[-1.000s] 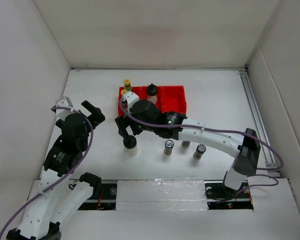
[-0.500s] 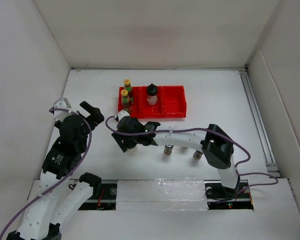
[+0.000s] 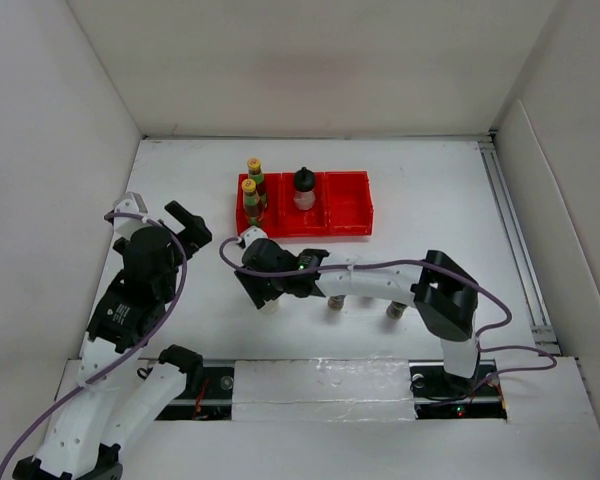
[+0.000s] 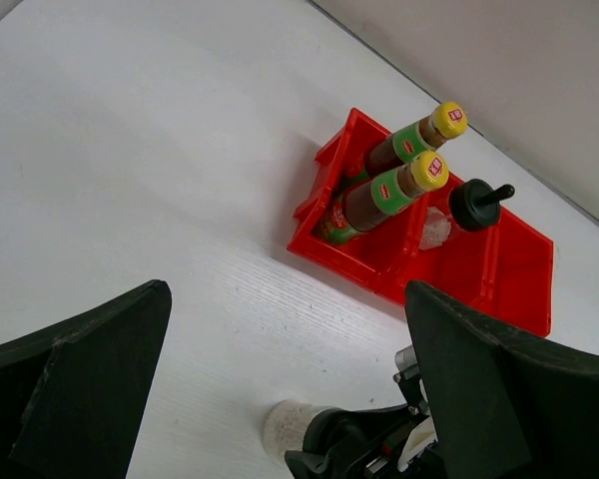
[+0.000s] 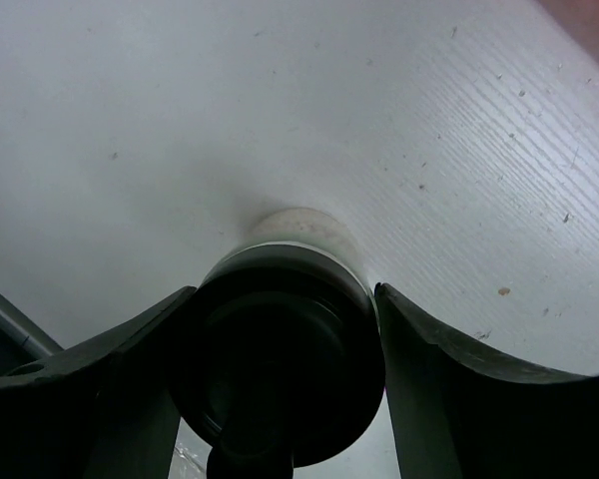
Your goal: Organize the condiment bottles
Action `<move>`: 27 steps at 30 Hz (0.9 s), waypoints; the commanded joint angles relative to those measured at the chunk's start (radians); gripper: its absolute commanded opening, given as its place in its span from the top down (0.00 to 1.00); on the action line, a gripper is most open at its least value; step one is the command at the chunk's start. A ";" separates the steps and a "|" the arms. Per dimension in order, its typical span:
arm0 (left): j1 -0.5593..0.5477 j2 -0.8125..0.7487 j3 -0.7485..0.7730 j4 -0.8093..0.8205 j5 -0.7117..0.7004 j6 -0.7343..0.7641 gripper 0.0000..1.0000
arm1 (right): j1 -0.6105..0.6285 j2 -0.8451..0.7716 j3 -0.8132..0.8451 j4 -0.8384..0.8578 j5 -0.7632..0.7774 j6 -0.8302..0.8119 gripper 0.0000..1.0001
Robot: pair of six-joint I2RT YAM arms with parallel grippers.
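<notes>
A white jar (image 5: pixel 280 359) is being grasped, pinched upright between the right jaws on the surface (image 5: pixel 379 100); the left jaws are spread, empty; a lift to the red tray (image 3: pixel 348 203) beyond is called for next.

from above, the right gripper (image 3: pixel 265 294) covers all but a sliver of the squat white jar (image 3: pixel 268 307), and its arm (image 3: pixel 370 282) overlaps three shakers (image 3: pixel 335 303). in the right wrist view the jar's black lid (image 5: pixel 280 369) runs off the bottom edge. bottle labels (image 4: pixel 391 190) too small to read.
</notes>
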 commanded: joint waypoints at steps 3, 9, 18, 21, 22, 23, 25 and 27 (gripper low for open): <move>0.002 -0.008 -0.003 0.034 -0.001 0.010 0.01 | 0.011 -0.101 0.016 0.026 0.011 -0.006 0.82; 0.002 -0.017 -0.006 0.034 0.002 0.010 0.01 | -0.048 -0.136 0.124 -0.057 0.063 -0.053 1.00; 0.002 -0.017 -0.006 0.039 0.010 0.018 0.01 | -0.289 -0.151 0.234 -0.085 0.014 -0.112 1.00; 0.002 -0.014 -0.006 0.039 0.010 0.016 0.01 | -0.358 -0.099 0.314 -0.128 0.000 -0.130 1.00; 0.002 -0.012 -0.007 0.041 0.011 0.018 0.01 | -0.374 -0.073 0.329 -0.129 -0.001 -0.133 1.00; 0.002 -0.012 -0.007 0.041 0.013 0.019 0.01 | -0.389 -0.059 0.339 -0.122 -0.007 -0.136 1.00; 0.002 -0.012 -0.011 0.044 0.018 0.021 0.01 | -0.439 -0.036 0.365 -0.100 -0.052 -0.139 1.00; 0.002 -0.011 -0.009 0.042 0.021 0.023 0.01 | -0.473 0.003 0.381 -0.083 -0.081 -0.135 1.00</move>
